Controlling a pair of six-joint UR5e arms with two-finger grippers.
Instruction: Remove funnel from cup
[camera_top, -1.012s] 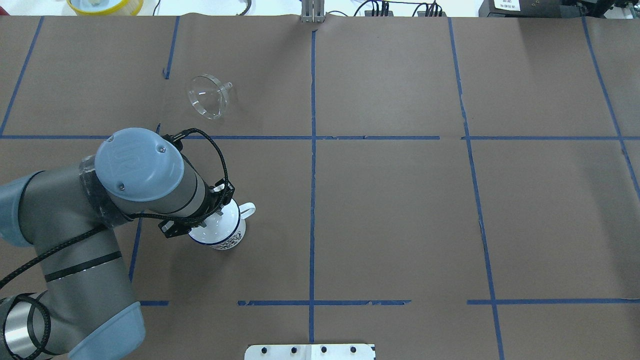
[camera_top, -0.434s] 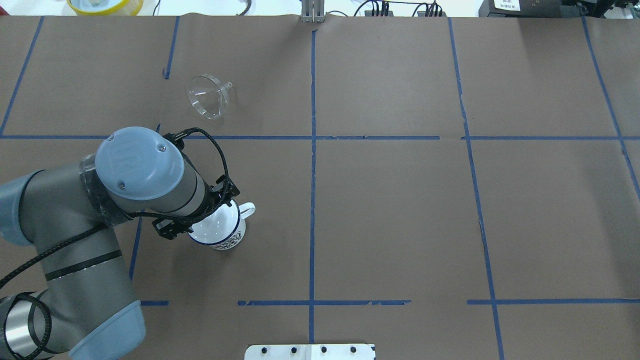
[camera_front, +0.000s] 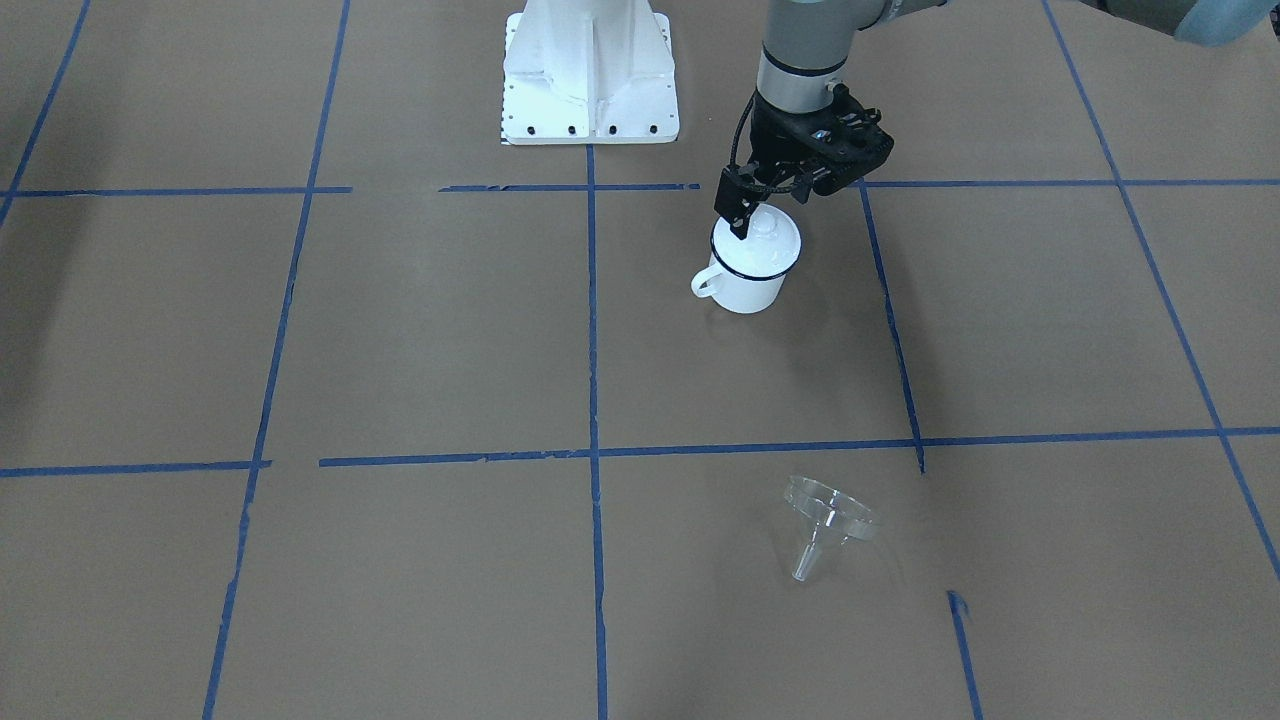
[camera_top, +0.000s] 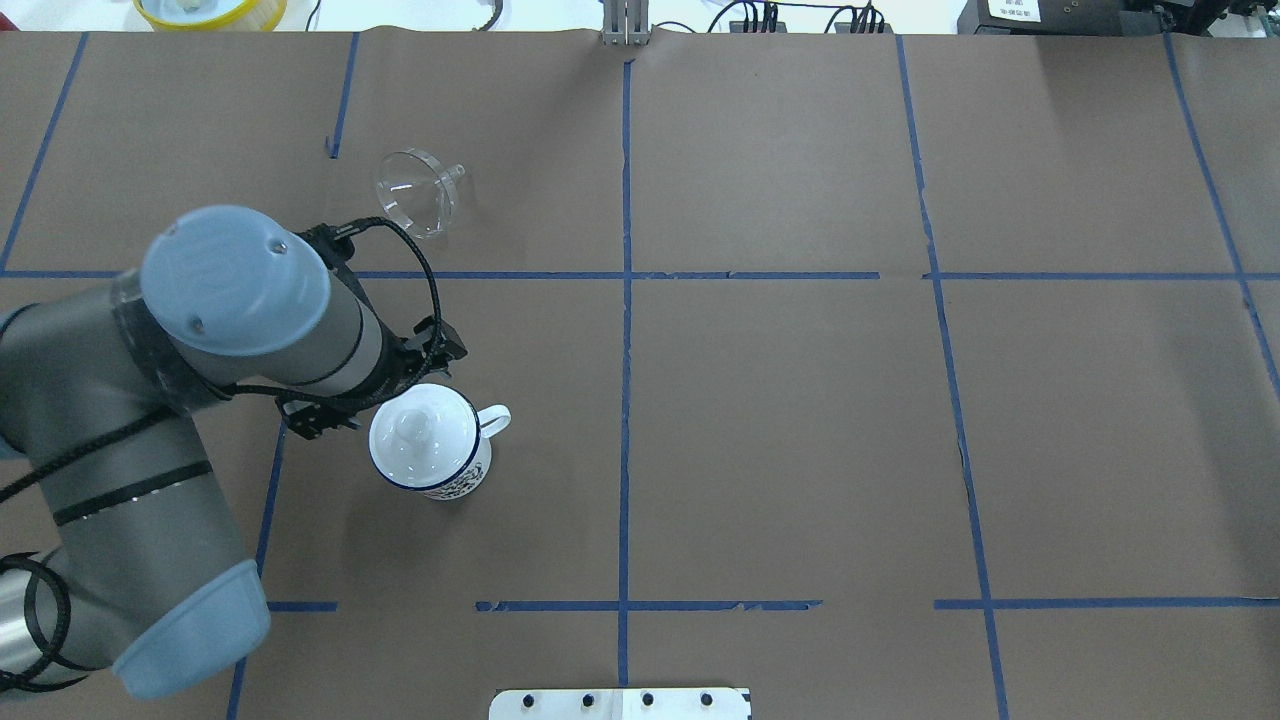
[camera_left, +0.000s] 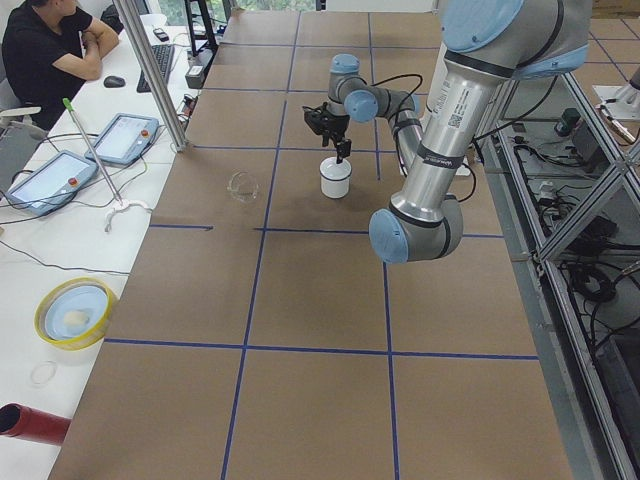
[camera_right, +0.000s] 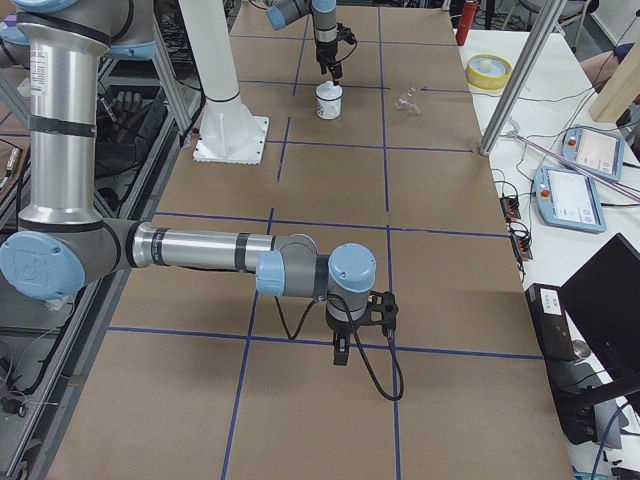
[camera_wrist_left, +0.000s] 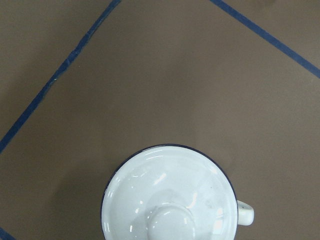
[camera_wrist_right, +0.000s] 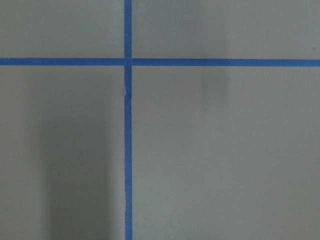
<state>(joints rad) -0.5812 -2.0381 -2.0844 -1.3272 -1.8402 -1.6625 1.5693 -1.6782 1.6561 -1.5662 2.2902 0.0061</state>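
The clear funnel (camera_top: 418, 195) lies on its side on the brown table, apart from the cup, its spout pointing to the right in the overhead view; it also shows in the front view (camera_front: 828, 520). The white mug (camera_top: 455, 485) with a blue rim stands upright, a white knobbed lid (camera_top: 420, 435) on top, seen from above in the left wrist view (camera_wrist_left: 167, 200). My left gripper (camera_front: 790, 180) hangs above and just behind the mug, open and empty. My right gripper (camera_right: 341, 352) shows only in the exterior right view, low over bare table; it is open and empty.
A yellow-rimmed bowl (camera_top: 210, 10) sits beyond the table's far left edge. The white robot base plate (camera_front: 590, 70) is at the near middle edge. Blue tape lines cross the brown paper. The right wrist view shows only tape and paper.
My left arm has moved back and to the left, off the mug's top, so the lidded mug now shows whole. The mug, lid and funnel have stayed in place.
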